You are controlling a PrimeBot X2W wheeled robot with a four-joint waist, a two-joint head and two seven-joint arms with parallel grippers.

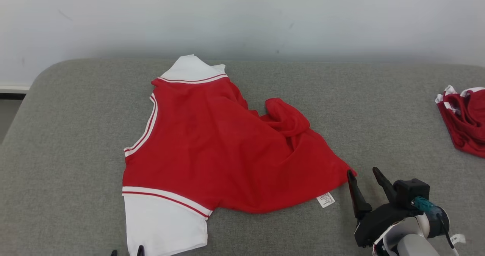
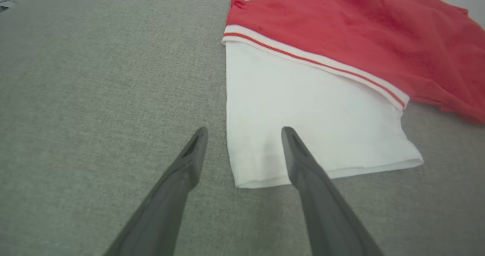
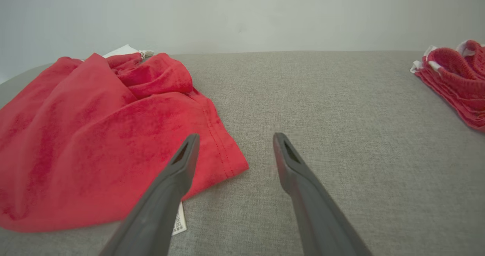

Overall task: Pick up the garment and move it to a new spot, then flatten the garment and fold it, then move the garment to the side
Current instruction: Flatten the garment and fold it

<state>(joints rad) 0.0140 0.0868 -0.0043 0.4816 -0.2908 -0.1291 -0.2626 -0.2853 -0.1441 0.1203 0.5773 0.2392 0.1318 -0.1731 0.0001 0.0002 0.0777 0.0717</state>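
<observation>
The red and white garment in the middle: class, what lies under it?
The grey fabric surface lies under the garment. A white care label pokes out at its hem. Its bunched side folds over itself, so layers beneath are hidden.

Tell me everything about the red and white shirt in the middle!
The shirt is soft red cloth with white sleeves and red-striped white trim. It lies on the grey padded surface, mostly flat, but bunched and wrinkled on one side. A small white label pokes out at its hem. Neither gripper holds it: the open right gripper sits by its corner, the open left gripper by one sleeve.
</observation>
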